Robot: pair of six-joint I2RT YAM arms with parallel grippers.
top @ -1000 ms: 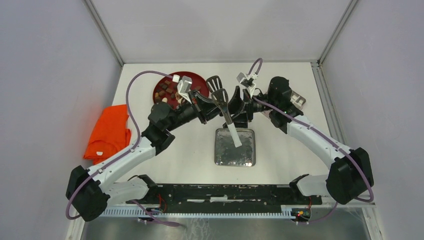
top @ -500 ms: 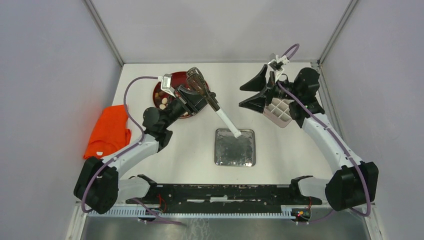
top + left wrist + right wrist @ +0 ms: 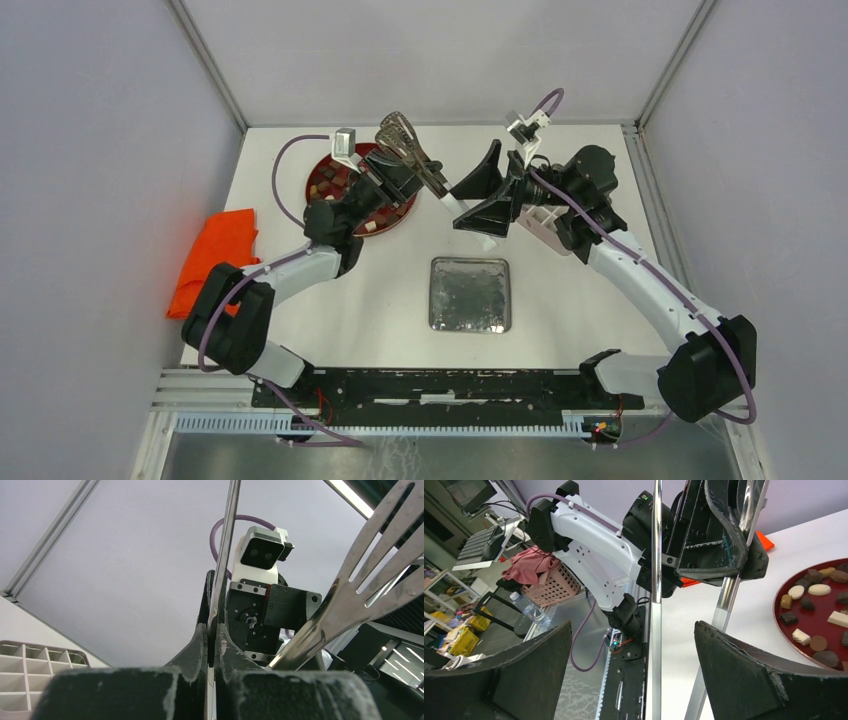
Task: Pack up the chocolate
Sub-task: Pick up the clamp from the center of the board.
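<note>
Chocolate pieces (image 3: 820, 589) sit on the red plate (image 3: 819, 620). Your left fingers (image 3: 295, 695) pinch the slotted tongs (image 3: 405, 140); your right fingers (image 3: 744, 675) spread astride their handle. Centre it before you close.

Grid box (image 3: 545, 228) mostly behind right arm (image 3: 640, 285), red plate (image 3: 308, 188) partly beneath left arm (image 3: 295, 268)

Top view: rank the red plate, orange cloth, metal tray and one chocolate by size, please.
Largest: plate, though partly covered.
Then cloth and tray, too alike to rank.
Smallest: chocolate.
</note>
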